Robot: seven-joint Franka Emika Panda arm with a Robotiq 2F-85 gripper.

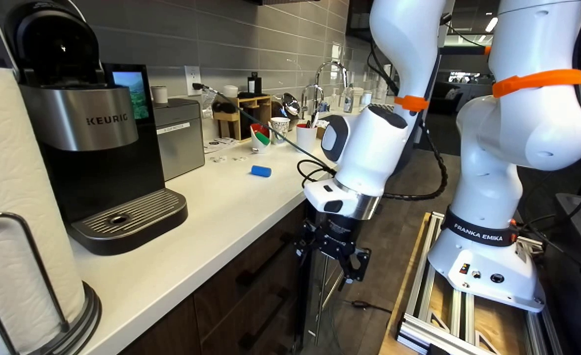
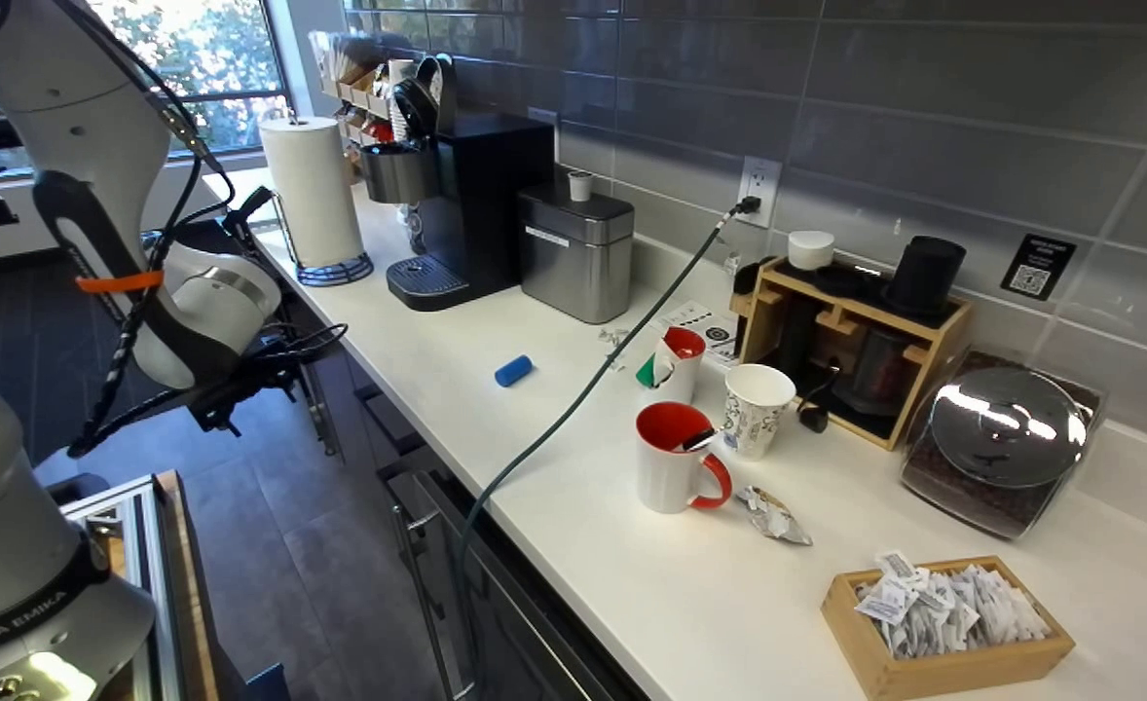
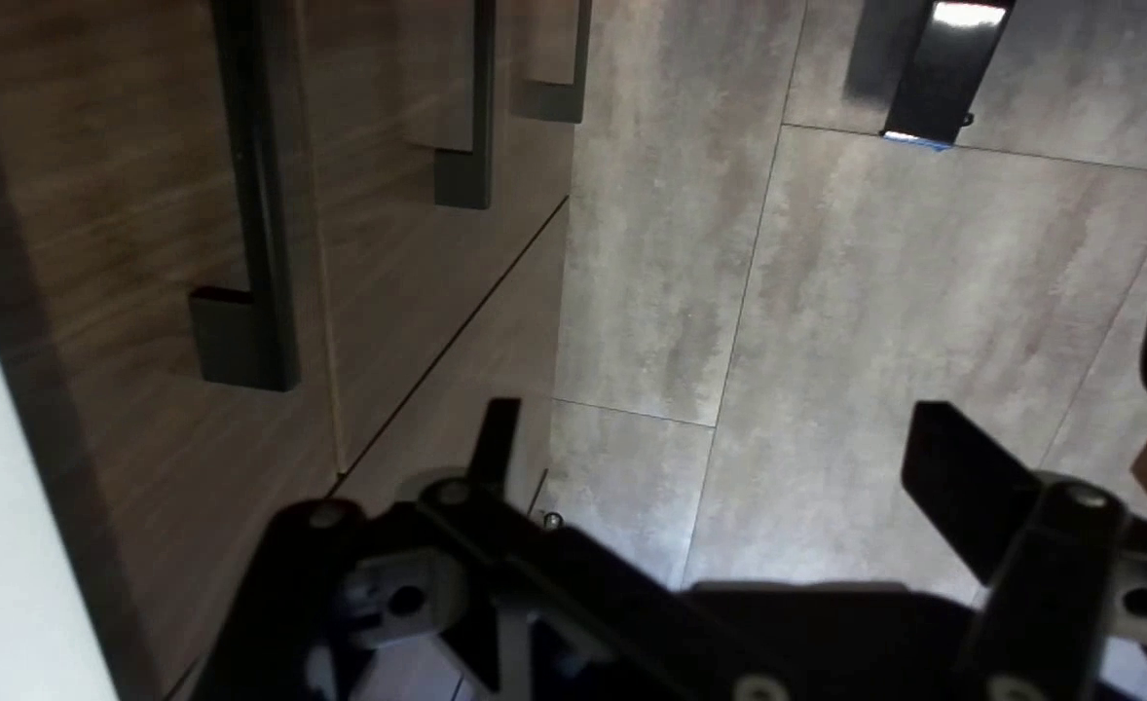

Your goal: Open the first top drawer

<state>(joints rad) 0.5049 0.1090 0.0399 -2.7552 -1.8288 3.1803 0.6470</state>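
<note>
The first top drawer (image 1: 221,288) has a dark brown front just under the white countertop, and it looks shut. In the wrist view its front (image 3: 106,166) lies at the left, with a dark bar handle (image 3: 264,195). Its white box sides and inside are hidden. My gripper (image 1: 326,266) points down beside the cabinet fronts, below counter height. In the wrist view the gripper (image 3: 717,424) has its fingers wide apart with only floor between them. The drawer handle is left of and apart from the fingers.
Lower drawer handles (image 3: 466,117) stick out below the top one. The white countertop (image 1: 211,197) edge overhangs the fronts. A cable (image 2: 573,404) crosses the counter towards a dark appliance front (image 2: 525,623) with a metal bar handle. The robot's base cart (image 1: 418,286) stands opposite.
</note>
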